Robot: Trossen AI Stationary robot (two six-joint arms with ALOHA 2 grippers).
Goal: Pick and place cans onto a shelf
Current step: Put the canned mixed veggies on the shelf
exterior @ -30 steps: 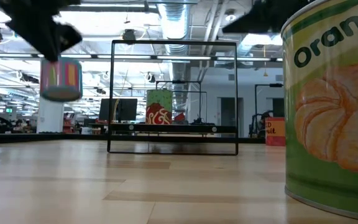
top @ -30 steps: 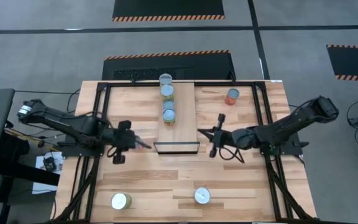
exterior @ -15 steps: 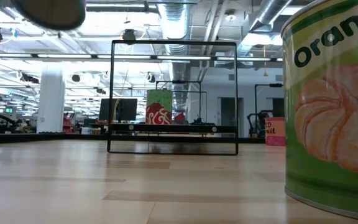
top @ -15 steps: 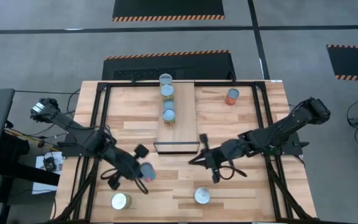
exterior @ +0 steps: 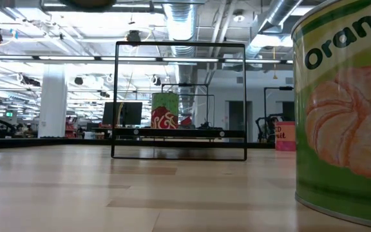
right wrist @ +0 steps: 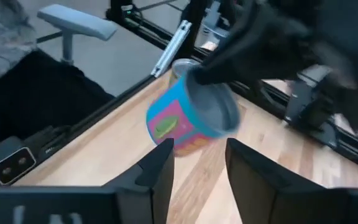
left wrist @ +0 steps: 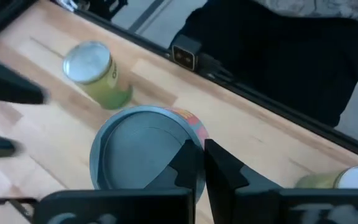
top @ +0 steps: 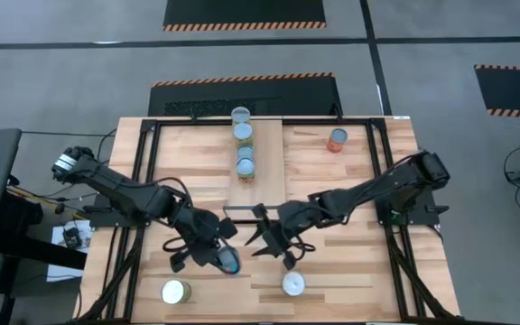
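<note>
My left gripper is shut on a can with a blue and pink label, held in the air over the near middle of the table. My right gripper stands open just right of it, its fingertips pointing at the can but still short of it. Four cans stand in a row on the light-wood shelf. A red-orange can stands upright at the far right. Near the front edge stand a yellow-green can and a white-topped can. My left gripper pinches the rim of the can's silver end between its two fingers, which lie close together. They come at the rim slanting down from the table's left. The can is lifted clear and tilted, its silver end turned up toward the left arm.
A black frame runs along the table's sides and back. In the low view a green-labelled can fills the right side, close to the camera. Bare wood lies between the shelf's dark front edge and the near cans.
My left gripper has carried the can toward the near edge and the table's middle, rising a little and rolling, so the can now hangs tilted. My right gripper has swung left and nearer, toward the can, and has opened.
</note>
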